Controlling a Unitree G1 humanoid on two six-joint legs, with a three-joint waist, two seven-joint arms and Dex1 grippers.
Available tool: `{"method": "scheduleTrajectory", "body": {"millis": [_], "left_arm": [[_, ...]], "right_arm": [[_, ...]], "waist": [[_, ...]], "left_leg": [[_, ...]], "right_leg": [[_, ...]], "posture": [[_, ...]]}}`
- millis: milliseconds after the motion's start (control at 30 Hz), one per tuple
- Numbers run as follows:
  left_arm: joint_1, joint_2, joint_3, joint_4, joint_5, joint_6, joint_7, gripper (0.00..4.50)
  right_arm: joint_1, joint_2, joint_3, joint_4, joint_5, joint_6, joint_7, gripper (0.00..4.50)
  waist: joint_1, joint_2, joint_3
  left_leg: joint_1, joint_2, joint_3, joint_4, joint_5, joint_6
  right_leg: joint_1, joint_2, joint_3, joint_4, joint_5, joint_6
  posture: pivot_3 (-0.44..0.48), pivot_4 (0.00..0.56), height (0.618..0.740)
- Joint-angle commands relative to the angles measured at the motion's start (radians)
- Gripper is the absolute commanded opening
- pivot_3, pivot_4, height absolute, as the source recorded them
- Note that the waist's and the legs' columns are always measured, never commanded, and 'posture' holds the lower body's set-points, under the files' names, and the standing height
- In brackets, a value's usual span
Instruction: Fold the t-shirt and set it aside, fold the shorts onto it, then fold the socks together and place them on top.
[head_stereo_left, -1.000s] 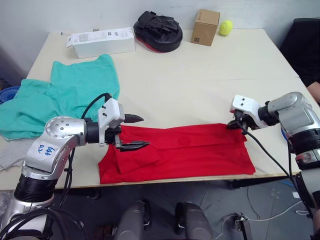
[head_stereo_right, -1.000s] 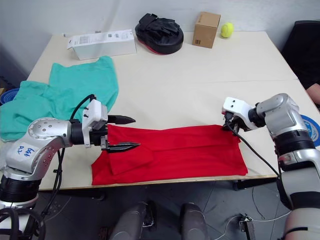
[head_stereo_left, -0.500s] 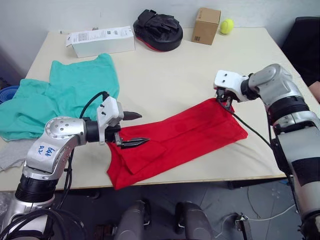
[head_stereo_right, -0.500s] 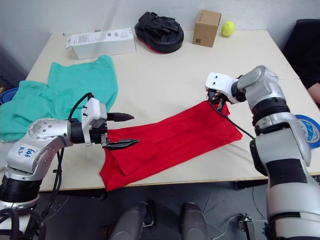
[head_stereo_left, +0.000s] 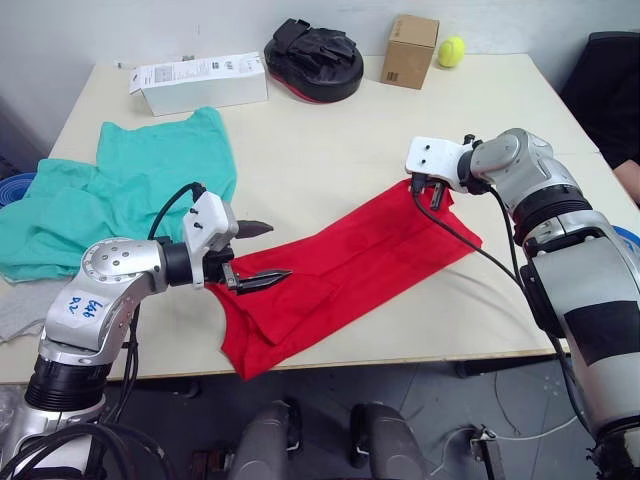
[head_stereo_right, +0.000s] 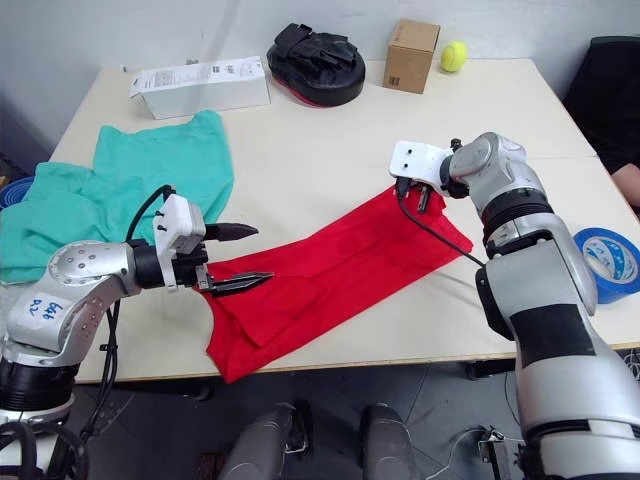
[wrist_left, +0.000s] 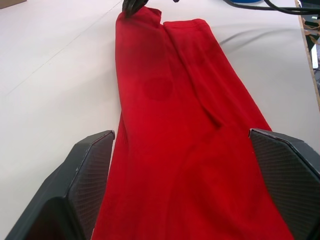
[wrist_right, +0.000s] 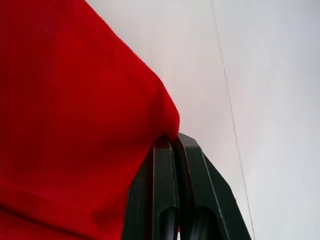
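The red t-shirt (head_stereo_left: 340, 265), folded into a long strip, lies slanted on the table from the front edge up to the right. My right gripper (head_stereo_left: 428, 194) is shut on its far right corner; in the right wrist view the fingers (wrist_right: 165, 200) pinch the red cloth (wrist_right: 75, 100). At the strip's left end my left gripper (head_stereo_left: 278, 250) stands open, one finger above the cloth and one low over it. The left wrist view looks along the shirt (wrist_left: 185, 140). The teal-green shorts (head_stereo_left: 130, 190) lie spread at the back left. A light grey sock (head_stereo_left: 15, 310) peeks out at the table's left edge.
Along the back of the table (head_stereo_left: 330, 140) stand a white box (head_stereo_left: 197, 80), a black padded mitt (head_stereo_left: 313, 58), a cardboard box (head_stereo_left: 410, 50) and a yellow ball (head_stereo_left: 451, 51). A blue tape roll (head_stereo_right: 610, 262) lies at the right edge.
My right gripper has dragged the shirt's right corner back and to the left, swinging the strip from along the front edge to a slant. The left gripper stayed open at the left end.
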Motion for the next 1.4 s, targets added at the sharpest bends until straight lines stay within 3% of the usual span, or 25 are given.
{"method": "scheduleTrajectory", "body": {"millis": [33, 100, 367, 467, 633, 867, 1067, 1267, 1400], "left_arm": [[0.009, 0.014, 0.023, -0.025, 0.000, -0.012, -0.001, 4.50], [0.004, 0.019, 0.013, -0.013, 0.011, -0.018, -0.007, 4.50], [-0.037, 0.028, -0.014, 0.043, 0.036, -0.032, -0.043, 4.50], [-0.082, 0.043, -0.028, 0.147, 0.056, -0.046, -0.088, 4.50], [-0.188, 0.084, -0.077, 0.368, 0.089, -0.058, -0.208, 4.50], [-0.385, 0.077, -0.208, 0.667, 0.192, -0.023, -0.348, 4.50], [-0.542, 0.013, -0.328, 0.911, 0.287, 0.025, -0.469, 4.50], [-0.581, -0.011, -0.373, 0.999, 0.340, 0.040, -0.556, 4.50], [-0.572, -0.022, -0.367, 1.018, 0.360, 0.040, -0.561, 3.62]], "right_arm": [[-0.003, -0.001, -0.034, -0.004, 0.013, -0.001, 0.008, 0.21], [0.005, -0.001, -0.048, -0.006, 0.023, -0.002, -0.002, 0.57], [0.020, -0.037, -0.133, -0.037, 0.086, 0.002, 0.038, 3.37], [0.077, -0.103, -0.181, -0.122, 0.147, -0.051, 0.161, 4.45], [0.331, -0.249, -0.257, -0.495, 0.265, -0.100, 0.306, 4.49], [0.732, -0.439, -0.335, -0.896, 0.298, -0.280, 0.263, 4.49], [0.912, -0.470, -0.344, -0.968, 0.231, -0.326, 0.130, 4.49], [0.930, -0.429, -0.316, -0.928, 0.178, -0.344, 0.026, 4.49], [0.905, -0.397, -0.291, -0.889, 0.150, -0.340, -0.010, 4.50]], "waist": [[-0.001, 0.000, 0.000], [-0.001, 0.000, 0.000], [0.000, 0.000, 0.000], [0.007, 0.000, 0.000], [0.010, 0.000, 0.000], [0.010, -0.001, 0.000], [0.008, -0.002, 0.001], [0.007, -0.004, 0.000], [0.003, -0.006, -0.001]], "left_leg": [[0.000, 0.000, 0.000, 0.000, 0.000, 0.000], [0.000, 0.000, 0.000, 0.000, 0.000, 0.000], [0.000, 0.000, 0.000, 0.000, 0.000, 0.000], [0.000, 0.000, 0.000, 0.000, 0.000, 0.000], [-0.001, 0.000, 0.000, 0.000, 0.000, 0.000], [-0.001, 0.000, 0.003, 0.001, 0.000, 0.000], [0.000, 0.001, 0.008, 0.002, 0.001, 0.002], [0.000, 0.002, 0.010, 0.004, 0.001, 0.002], [0.001, 0.003, 0.010, 0.006, 0.001, 0.002]], "right_leg": [[0.000, 0.000, 0.000, 0.000, 0.000, 0.000], [0.000, 0.000, 0.000, 0.000, 0.000, 0.000], [0.000, 0.001, 0.000, 0.001, 0.000, 0.000], [0.000, 0.001, 0.000, 0.000, 0.000, 0.000], [0.000, 0.001, 0.000, 0.000, 0.000, 0.000], [-0.002, 0.001, 0.001, 0.000, 0.000, 0.000], [-0.003, 0.001, 0.001, 0.000, 0.000, 0.000], [-0.004, 0.001, 0.004, 0.001, -0.001, -0.001], [-0.003, 0.001, 0.006, 0.001, -0.001, -0.002]], "posture": [[0.000, 0.150, 0.740], [0.000, 0.150, 0.740], [0.000, 0.150, 0.740], [0.000, 0.150, 0.740], [0.000, 0.150, 0.740], [0.000, 0.150, 0.740], [0.000, 0.150, 0.740], [0.000, 0.150, 0.740], [0.000, 0.150, 0.740]]}}
